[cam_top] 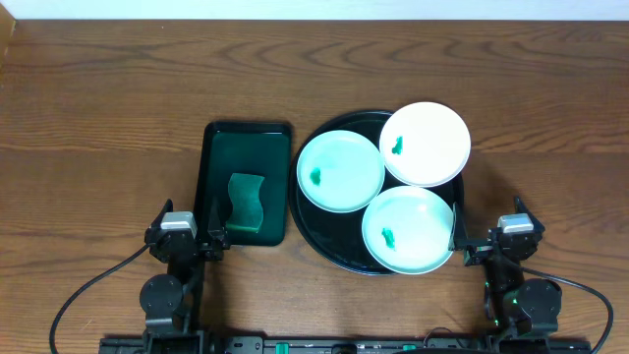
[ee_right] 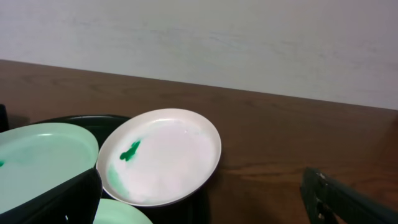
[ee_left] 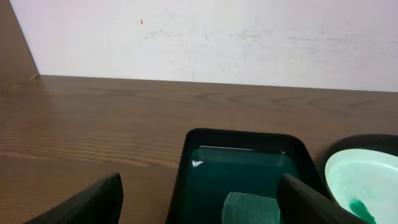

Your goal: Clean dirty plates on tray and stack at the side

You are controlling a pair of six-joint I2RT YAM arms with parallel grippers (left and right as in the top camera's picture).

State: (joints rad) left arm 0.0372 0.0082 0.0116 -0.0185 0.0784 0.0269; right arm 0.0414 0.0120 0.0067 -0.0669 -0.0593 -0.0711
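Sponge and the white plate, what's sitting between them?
A mint green plate with a small green smear, resting on the black tray, lies between the sponge and the white plate. The overhead view shows it.

Three green-smeared plates (cam_top: 340, 171) on round black tray (cam_top: 320, 241), sponge (cam_top: 248, 202) in green tray (cam_top: 246, 146) alongside.

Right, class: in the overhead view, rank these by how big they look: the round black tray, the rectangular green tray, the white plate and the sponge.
Largest to smallest:
1. black tray
2. green tray
3. white plate
4. sponge
All lie flat at table level, so nearness hardly skews this.
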